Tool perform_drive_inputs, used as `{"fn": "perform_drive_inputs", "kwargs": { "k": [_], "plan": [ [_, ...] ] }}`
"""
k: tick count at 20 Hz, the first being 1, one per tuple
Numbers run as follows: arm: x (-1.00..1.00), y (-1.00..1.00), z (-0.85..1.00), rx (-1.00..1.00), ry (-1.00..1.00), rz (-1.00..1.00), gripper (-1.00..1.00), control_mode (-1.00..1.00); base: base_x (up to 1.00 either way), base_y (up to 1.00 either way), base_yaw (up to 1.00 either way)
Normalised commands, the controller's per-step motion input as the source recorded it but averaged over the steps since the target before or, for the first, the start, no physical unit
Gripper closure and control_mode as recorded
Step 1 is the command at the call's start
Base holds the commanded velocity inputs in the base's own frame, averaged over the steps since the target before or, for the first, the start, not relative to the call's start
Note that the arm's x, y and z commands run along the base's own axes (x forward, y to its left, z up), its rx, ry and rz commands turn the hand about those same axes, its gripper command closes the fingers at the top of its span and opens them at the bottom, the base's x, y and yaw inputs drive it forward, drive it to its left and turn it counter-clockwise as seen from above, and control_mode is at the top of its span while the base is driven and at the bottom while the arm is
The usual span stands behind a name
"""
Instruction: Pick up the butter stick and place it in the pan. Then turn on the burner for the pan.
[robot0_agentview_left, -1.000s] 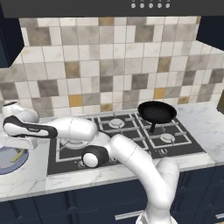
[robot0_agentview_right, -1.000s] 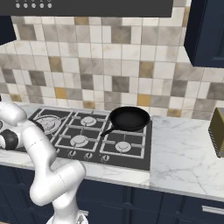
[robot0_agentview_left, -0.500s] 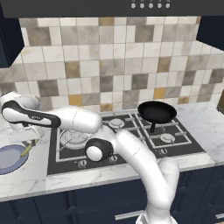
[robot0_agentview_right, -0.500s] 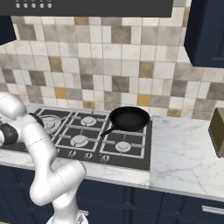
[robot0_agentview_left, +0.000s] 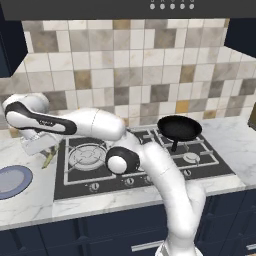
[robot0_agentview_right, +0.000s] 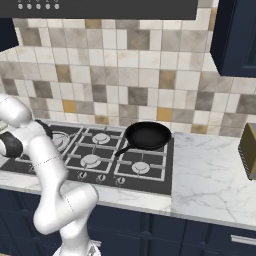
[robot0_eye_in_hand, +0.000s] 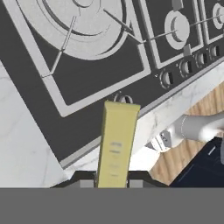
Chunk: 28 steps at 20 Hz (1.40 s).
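One butter stick (robot0_eye_in_hand: 116, 144) clamped between the jaws of one gripper (robot0_agentview_left: 46, 159), lifted over the stove's left edge, one black pan (robot0_agentview_left: 179, 127) set on the back-right grate, one blue plate (robot0_agentview_left: 11, 180) lying on the counter left of the stove.

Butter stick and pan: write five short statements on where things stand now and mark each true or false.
1. The butter stick is clamped in the end effector, lifted off the counter. True.
2. The pan already holds the butter stick. False: the pan is empty; the stick is in the end effector, over the stove's left edge.
3. The pan sits on a rear grate of the stove. True.
4. The blue-grey plate lies on the counter right of the stove. False: it lies left of the stove.
5. The pan's handle points toward the backsplash. False: it points toward the stove's front.
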Motion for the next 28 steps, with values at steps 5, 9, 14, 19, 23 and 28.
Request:
{"fn": "perform_drive_inputs", "kwargs": {
  "k": [5,9,14,19,23,28],
  "plan": [
    [-0.02,-0.97,0.15,0.18,-0.25,0.00,1.00,-1.00,0.00,0.00,0.00],
    [0.00,-0.97,0.02,0.26,-0.33,0.00,1.00,-1.00,0.00,0.00,0.00],
    [0.10,-0.94,0.01,0.35,-0.37,0.00,1.00,-1.00,0.00,0.00,0.00],
    [0.10,-1.00,0.13,0.42,-0.31,0.00,1.00,-1.00,0.00,0.00,0.00],
    [0.00,-1.00,0.37,0.31,-0.03,0.00,1.00,-1.00,0.00,0.00,0.00],
    [-0.02,-0.79,0.53,0.05,0.08,0.00,1.00,-1.00,0.00,0.00,0.00]
  ]
}}
